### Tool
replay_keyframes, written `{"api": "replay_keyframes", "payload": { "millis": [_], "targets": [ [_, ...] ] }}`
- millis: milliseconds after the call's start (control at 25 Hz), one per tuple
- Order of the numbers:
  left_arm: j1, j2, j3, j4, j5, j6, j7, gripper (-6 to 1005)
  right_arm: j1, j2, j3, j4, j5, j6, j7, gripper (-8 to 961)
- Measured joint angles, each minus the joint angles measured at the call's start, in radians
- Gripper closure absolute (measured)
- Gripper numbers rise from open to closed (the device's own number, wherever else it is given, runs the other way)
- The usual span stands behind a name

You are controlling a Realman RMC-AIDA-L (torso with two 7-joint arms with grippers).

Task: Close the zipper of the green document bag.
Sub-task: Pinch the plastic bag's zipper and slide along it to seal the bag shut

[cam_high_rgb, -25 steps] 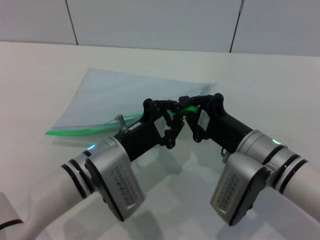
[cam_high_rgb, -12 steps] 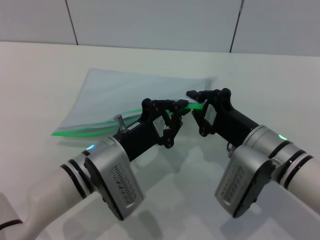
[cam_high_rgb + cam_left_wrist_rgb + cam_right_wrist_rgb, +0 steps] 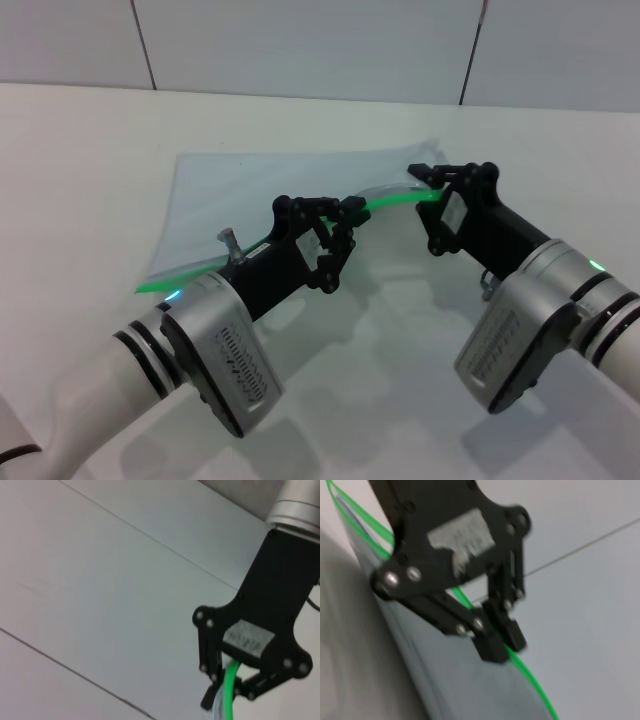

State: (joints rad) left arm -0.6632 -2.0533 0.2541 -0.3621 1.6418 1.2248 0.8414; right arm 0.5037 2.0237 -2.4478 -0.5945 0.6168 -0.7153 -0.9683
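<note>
The green document bag (image 3: 250, 190) is held up by its zipper edge over the white table, translucent pale blue-grey. Its zipper (image 3: 390, 203), a bright green strip, runs along the near edge and arches up off the table between my two grippers. My left gripper (image 3: 350, 211) is shut on the strip near its middle; the right wrist view shows it (image 3: 497, 637) pinching the green line (image 3: 532, 682). My right gripper (image 3: 422, 177) is shut on the strip at its far right end, also seen in the left wrist view (image 3: 222, 692). The slider is hidden by the fingers.
The white table (image 3: 90, 150) stretches to the left and behind the bag, up to a pale panelled wall (image 3: 300, 45). Both forearms cross the near part of the table.
My right gripper has pulled the green strip rightward, away from the left gripper. The strip between them has lengthened and lifted, and the bag's left end has shifted right.
</note>
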Motion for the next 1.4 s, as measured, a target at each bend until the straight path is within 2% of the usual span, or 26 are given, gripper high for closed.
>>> {"api": "replay_keyframes", "payload": {
  "millis": [800, 1400],
  "targets": [
    [0.028, 0.003, -0.034, 0.006, -0.001, 0.005, 0.004, 927, -0.031, -0.002, 0.114, 0.145, 0.003, -0.128, 0.086, 906],
    [0.056, 0.005, -0.081, 0.011, -0.002, 0.009, 0.004, 914, -0.064, -0.003, 0.232, 0.227, 0.003, -0.162, 0.098, 907]
  ]
}}
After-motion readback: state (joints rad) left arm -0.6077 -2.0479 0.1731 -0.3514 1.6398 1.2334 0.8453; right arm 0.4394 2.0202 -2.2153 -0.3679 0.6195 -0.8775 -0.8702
